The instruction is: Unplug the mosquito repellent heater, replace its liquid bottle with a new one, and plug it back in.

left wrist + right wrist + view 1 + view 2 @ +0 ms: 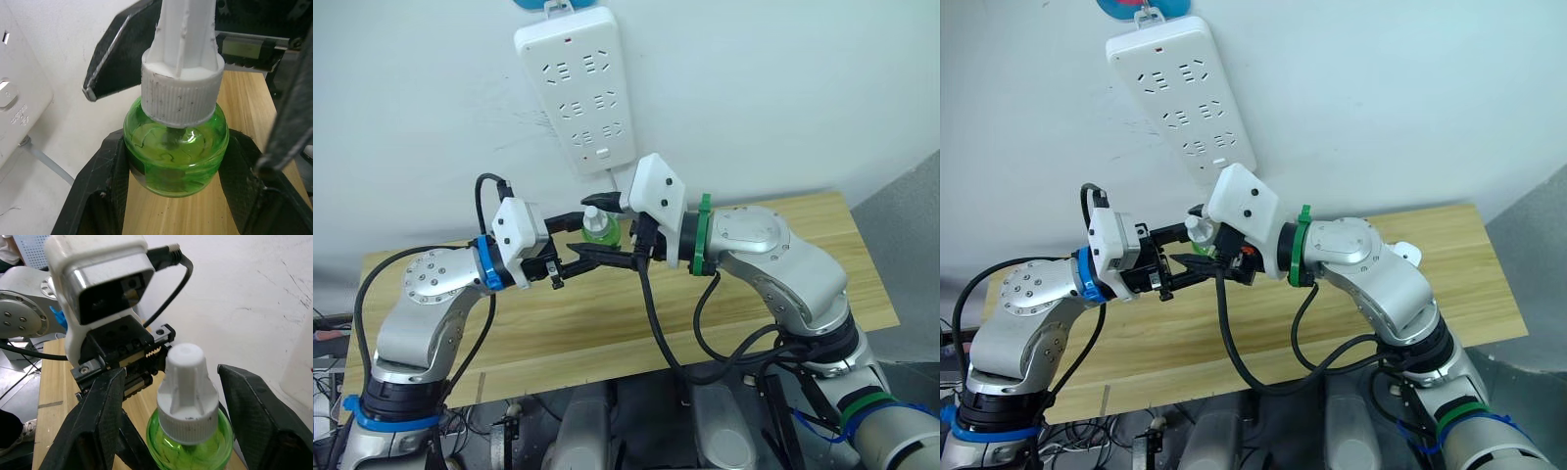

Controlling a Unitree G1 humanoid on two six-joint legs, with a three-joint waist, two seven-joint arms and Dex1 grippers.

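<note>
left tool grips green bottle — right tool straddles cap.

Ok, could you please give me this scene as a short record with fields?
held object: green liquid bottle with white cap
left gripper: jaws shut on the bottle's body
right gripper: jaws open, one on each side of the cap, with gaps
power strip: on the wall, nothing plugged in
surface: wooden table below both arms
</note>
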